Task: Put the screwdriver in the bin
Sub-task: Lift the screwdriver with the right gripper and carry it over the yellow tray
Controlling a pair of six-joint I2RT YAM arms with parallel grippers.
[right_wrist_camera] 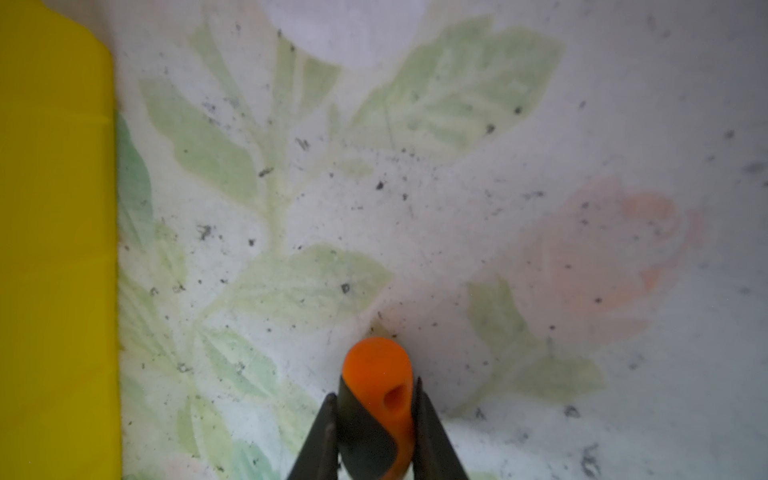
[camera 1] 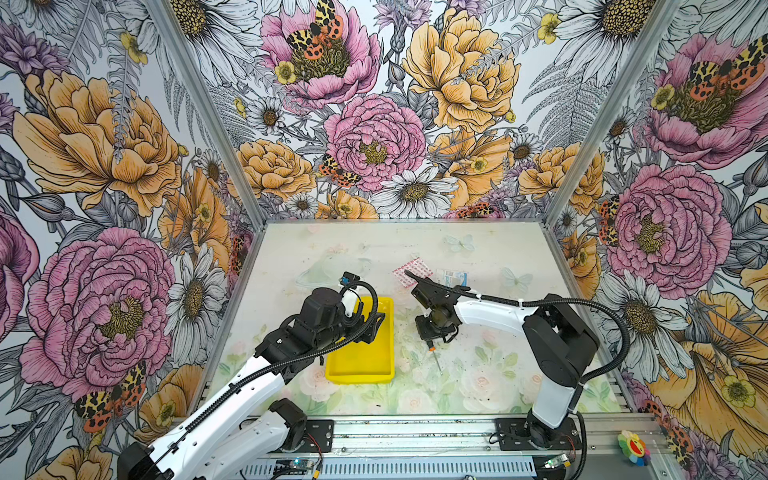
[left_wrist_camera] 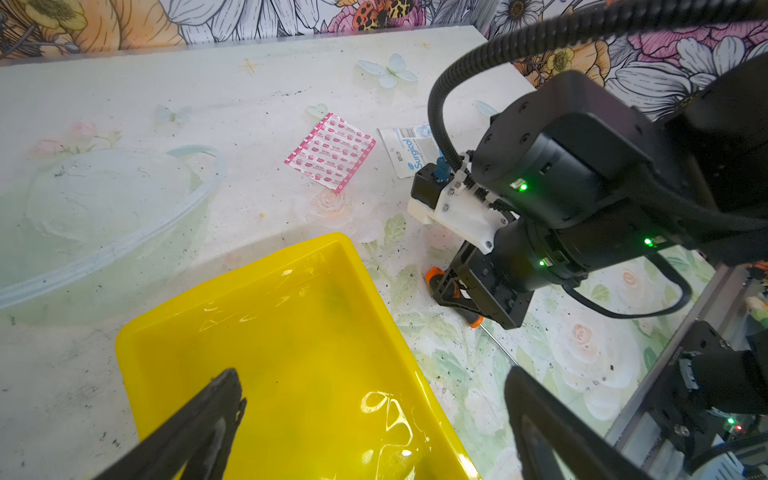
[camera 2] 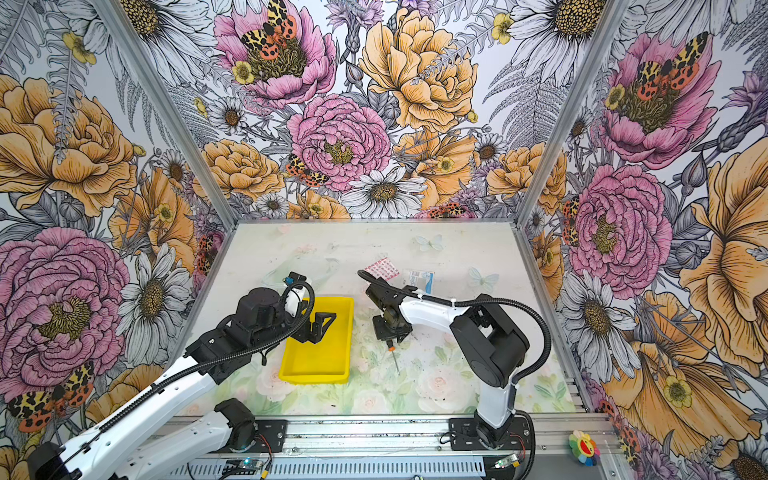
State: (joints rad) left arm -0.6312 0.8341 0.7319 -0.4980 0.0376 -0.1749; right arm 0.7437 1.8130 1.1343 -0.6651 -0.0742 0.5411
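Note:
The screwdriver (right_wrist_camera: 376,374) has an orange-and-black handle, and my right gripper (right_wrist_camera: 375,388) is shut on it, one finger on each side. In both top views the screwdriver (camera 1: 433,351) (camera 2: 392,350) is low over the table, just right of the bin, with its thin shaft pointing toward the front edge. The yellow bin (camera 1: 361,361) (camera 2: 320,361) (left_wrist_camera: 291,353) (right_wrist_camera: 54,249) holds nothing. My left gripper (left_wrist_camera: 374,374) (camera 1: 370,326) hangs open over the bin's far half. From the left wrist view the right gripper (left_wrist_camera: 457,299) covers the middle of the handle.
A pink-patterned packet (camera 1: 413,272) (left_wrist_camera: 330,151) and a white surgical packet (camera 1: 453,276) (left_wrist_camera: 405,151) lie behind the right arm. A pale shape is printed on the table behind the bin. Flowered walls close in the table on three sides.

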